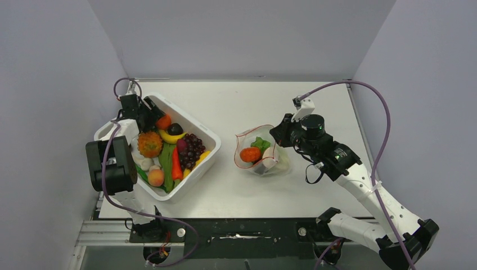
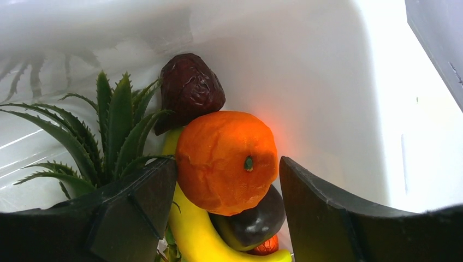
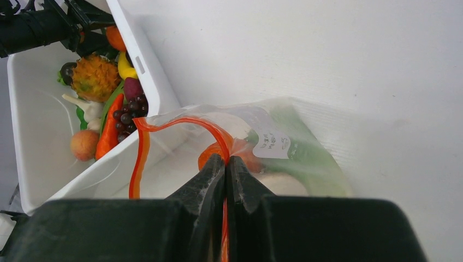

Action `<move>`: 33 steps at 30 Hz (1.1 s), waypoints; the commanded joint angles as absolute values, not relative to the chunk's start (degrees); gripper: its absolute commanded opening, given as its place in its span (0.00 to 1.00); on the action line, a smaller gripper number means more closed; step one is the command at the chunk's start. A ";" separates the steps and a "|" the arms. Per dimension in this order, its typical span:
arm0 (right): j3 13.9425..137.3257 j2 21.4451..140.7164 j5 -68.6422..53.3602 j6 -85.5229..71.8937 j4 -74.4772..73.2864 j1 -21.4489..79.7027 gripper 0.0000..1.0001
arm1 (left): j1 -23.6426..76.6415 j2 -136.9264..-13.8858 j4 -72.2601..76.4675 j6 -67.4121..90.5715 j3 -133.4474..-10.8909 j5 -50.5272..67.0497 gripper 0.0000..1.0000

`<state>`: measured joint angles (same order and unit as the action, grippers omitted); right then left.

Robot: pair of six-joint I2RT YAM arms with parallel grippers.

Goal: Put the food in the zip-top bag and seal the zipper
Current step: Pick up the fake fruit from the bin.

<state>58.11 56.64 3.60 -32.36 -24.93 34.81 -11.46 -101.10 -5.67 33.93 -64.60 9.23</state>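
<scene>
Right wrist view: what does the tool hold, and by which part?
The right tool pinches the clear bag by the red strip along its mouth.

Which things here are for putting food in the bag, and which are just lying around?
For the job: bag, its red zipper, orange, banana, grapes, carrot, and the lettuce already in the bag.
Just there: tub holding the food, purple cables, table.
</scene>
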 commanded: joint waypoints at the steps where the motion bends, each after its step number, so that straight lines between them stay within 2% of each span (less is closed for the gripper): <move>1: 59.61 55.43 4.59 -32.61 -21.48 34.37 0.01 | -11.07 -102.86 -3.75 33.40 -65.98 13.05 0.68; 29: 60.82 55.13 4.18 -32.88 -21.70 34.52 0.02 | -7.43 -104.63 -14.18 24.03 -72.68 5.39 0.69; 33: 60.52 54.56 4.23 -33.05 -21.80 34.52 0.02 | -7.32 -104.41 -14.78 24.47 -72.95 4.87 0.58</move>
<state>58.11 56.64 3.64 -32.40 -24.99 34.81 -8.08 -104.09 -12.75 25.10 -70.48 4.91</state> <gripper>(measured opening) 0.031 0.640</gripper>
